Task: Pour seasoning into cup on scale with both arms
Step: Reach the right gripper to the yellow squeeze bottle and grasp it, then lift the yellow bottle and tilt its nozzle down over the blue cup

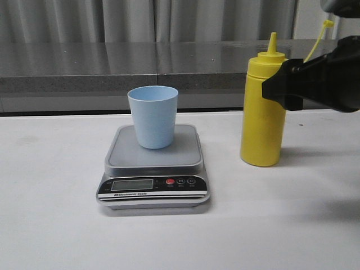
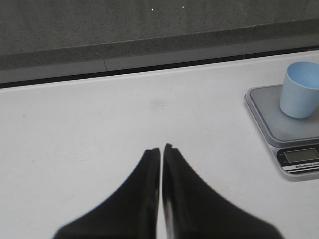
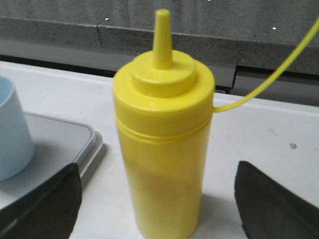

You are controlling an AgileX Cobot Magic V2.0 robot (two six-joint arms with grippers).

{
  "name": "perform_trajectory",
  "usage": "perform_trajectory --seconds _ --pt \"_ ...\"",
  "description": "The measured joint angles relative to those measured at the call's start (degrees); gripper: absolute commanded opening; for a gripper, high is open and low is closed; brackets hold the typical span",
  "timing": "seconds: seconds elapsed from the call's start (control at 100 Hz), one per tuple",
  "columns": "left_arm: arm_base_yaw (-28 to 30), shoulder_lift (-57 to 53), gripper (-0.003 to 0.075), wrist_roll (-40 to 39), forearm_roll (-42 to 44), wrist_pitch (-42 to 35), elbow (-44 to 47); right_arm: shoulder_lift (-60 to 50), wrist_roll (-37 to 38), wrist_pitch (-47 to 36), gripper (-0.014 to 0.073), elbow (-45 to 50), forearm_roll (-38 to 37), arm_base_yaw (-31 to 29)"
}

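The yellow seasoning bottle (image 1: 262, 112) stands upright on the white table to the right of the scale (image 1: 154, 169), its cap strap sticking up. The pale blue cup (image 1: 153, 115) stands upright on the scale's platform. My right gripper (image 1: 284, 84) is open at the bottle's upper body, coming in from the right. In the right wrist view the bottle (image 3: 162, 129) stands between the wide-apart fingers (image 3: 45, 204) of that gripper (image 3: 157, 169), touching neither. My left gripper (image 2: 161, 148) is shut and empty over bare table, left of the scale (image 2: 271, 117) and cup (image 2: 300, 89). It is outside the front view.
A grey ledge (image 1: 112, 62) with curtains behind it runs along the back of the table (image 1: 50, 214). The scale's black front panel with its display and red button (image 1: 170, 181) faces the front edge.
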Motion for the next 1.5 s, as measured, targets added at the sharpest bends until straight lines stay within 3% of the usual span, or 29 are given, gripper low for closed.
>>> perform_trajectory --seconds 0.17,0.39,0.92,1.06,1.32,1.5 --pt "0.00 0.00 0.0010 0.00 0.00 0.00 0.00 6.58 0.00 -7.90 0.0620 -0.18 3.35 0.00" --pt "0.00 0.00 0.0010 0.00 0.00 0.00 0.00 11.81 0.34 -11.68 0.0620 -2.15 -0.86 0.00" --pt "0.00 0.00 0.0010 0.00 0.03 0.00 0.09 20.51 2.40 -13.23 0.0602 -11.33 -1.17 0.00" --pt "0.00 0.00 0.0010 0.00 0.03 0.00 0.09 20.97 2.54 -13.50 0.0480 -12.11 -0.82 0.00" --pt "0.00 0.00 0.0010 0.00 0.03 0.00 0.09 20.97 2.54 -13.98 0.0144 -12.11 -0.36 0.00" --pt "0.00 0.00 0.0010 0.00 0.03 0.00 0.09 20.95 2.11 -13.97 0.0066 -12.11 -0.24 0.00"
